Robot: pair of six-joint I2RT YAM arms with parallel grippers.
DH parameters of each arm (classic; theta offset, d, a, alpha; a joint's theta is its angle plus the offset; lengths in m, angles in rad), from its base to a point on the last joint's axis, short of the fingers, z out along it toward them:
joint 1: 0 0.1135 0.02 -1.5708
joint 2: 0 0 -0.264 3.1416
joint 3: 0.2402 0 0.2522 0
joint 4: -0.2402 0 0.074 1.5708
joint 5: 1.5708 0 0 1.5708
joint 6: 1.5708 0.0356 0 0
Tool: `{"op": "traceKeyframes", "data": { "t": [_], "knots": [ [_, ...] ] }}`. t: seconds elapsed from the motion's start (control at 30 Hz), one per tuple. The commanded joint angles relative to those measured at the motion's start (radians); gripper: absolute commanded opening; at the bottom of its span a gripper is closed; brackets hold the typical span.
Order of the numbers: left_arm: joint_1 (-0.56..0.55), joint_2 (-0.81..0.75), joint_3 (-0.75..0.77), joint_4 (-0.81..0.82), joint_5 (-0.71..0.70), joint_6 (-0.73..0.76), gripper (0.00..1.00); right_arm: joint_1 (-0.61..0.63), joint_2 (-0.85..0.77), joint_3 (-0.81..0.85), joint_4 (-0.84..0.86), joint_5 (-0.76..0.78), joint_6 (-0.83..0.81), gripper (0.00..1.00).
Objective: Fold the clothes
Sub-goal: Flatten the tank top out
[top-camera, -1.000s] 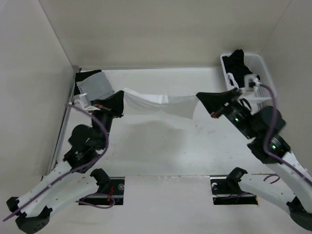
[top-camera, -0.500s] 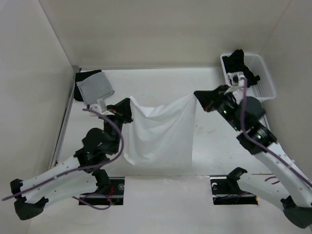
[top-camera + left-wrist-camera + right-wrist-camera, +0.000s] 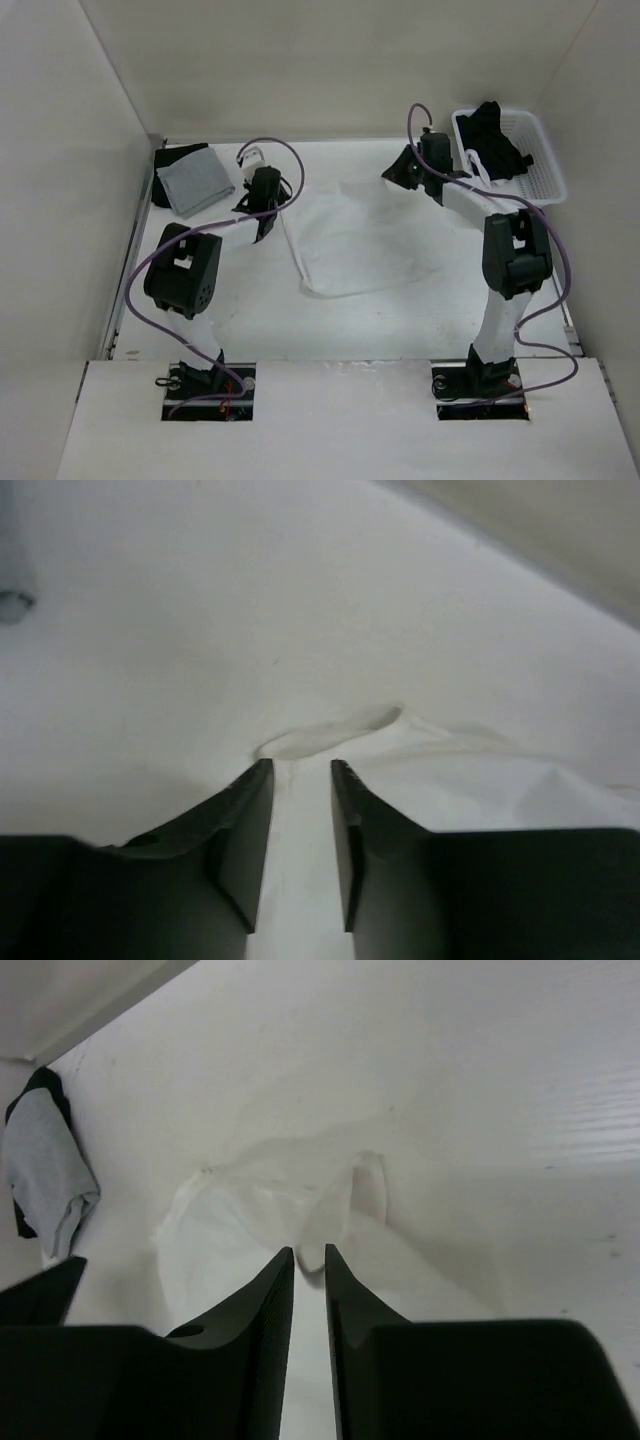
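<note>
White garment [image 3: 350, 245], between left gripper [image 3: 300, 767], right gripper [image 3: 309, 1252]

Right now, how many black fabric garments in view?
2. One black fabric garment lies under the grey square cloth at the far-left corner; a second black garment sits in the white plastic basket far right. More may be hidden there.

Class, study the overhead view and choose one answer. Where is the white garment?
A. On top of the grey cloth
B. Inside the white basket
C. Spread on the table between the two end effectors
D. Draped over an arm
C: the white garment lies spread on the table, between the left end effector and the right end effector, apart from the basket and the grey cloth.
</note>
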Motion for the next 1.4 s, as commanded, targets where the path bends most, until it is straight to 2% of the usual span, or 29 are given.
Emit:
{"op": "traceKeyframes", "data": {
  "t": [0.0, 0.03, 0.1, 0.17, 0.2, 0.27, 0.33, 0.37, 0.47, 0.53, 0.63, 0.77, 0.9, 1.03, 1.27, 1.37],
  "knots": [
    [0.01, -0.008, 0.165, 0.039, 0.124, -0.042, 0.31, -0.005, -0.095, 0.073, 0.015, 0.054, 0.008, 0.33],
    [0.011, -0.012, 0.163, 0.042, 0.133, -0.041, 0.37, -0.005, -0.118, 0.051, 0.017, 0.071, 0.002, 0.38],
    [0.003, -0.047, 0.116, 0.05, 0.133, -0.042, 0.45, 0.018, -0.19, -0.021, 0.025, 0.094, -0.018, 0.43],
    [-0.02, -0.124, 0.004, 0.067, 0.125, -0.05, 0.45, 0.07, -0.276, -0.13, 0.057, 0.113, -0.033, 0.43],
    [-0.038, -0.17, -0.065, 0.08, 0.118, -0.057, 0.42, 0.091, -0.31, -0.176, 0.073, 0.122, -0.035, 0.42],
    [-0.087, -0.269, -0.21, 0.09, 0.089, -0.07, 0.36, 0.139, -0.397, -0.314, 0.126, 0.15, -0.033, 0.31],
    [-0.141, -0.371, -0.347, 0.076, 0.063, -0.093, 0.27, 0.159, -0.48, -0.446, 0.158, 0.165, -0.001, 0.12],
    [-0.167, -0.418, -0.407, 0.056, 0.064, -0.108, 0.24, 0.165, -0.518, -0.504, 0.172, 0.165, 0.01, 0.06],
    [-0.233, -0.541, -0.521, -0.039, 0.108, -0.163, 0.24, 0.17, -0.632, -0.65, 0.192, 0.17, 0.027, 0.04],
    [-0.261, -0.593, -0.564, -0.076, 0.162, -0.211, 0.3, 0.174, -0.707, -0.726, 0.199, 0.185, 0.031, 0.06],
    [-0.269, -0.635, -0.602, -0.033, 0.217, -0.277, 0.41, 0.176, -0.781, -0.807, 0.195, 0.197, 0.036, 0.09],
    [-0.246, -0.566, -0.59, 0.057, 0.239, -0.281, 0.47, 0.176, -0.809, -0.87, 0.206, 0.191, 0.048, 0.1],
    [-0.244, -0.436, -0.552, 0.11, 0.271, -0.288, 0.44, 0.22, -0.807, -0.876, 0.203, 0.176, 0.039, 0.18],
    [-0.252, -0.374, -0.549, 0.142, 0.27, -0.304, 0.38, 0.315, -0.772, -0.85, 0.203, 0.182, 0.01, 0.26],
    [-0.267, -0.38, -0.57, 0.123, 0.25, -0.335, 0.29, 0.427, -0.631, -0.787, 0.248, 0.188, 0.021, 0.3],
    [-0.281, -0.383, -0.572, 0.12, 0.25, -0.349, 0.15, 0.461, -0.547, -0.751, 0.264, 0.193, 0.027, 0.31]
  ]
}}
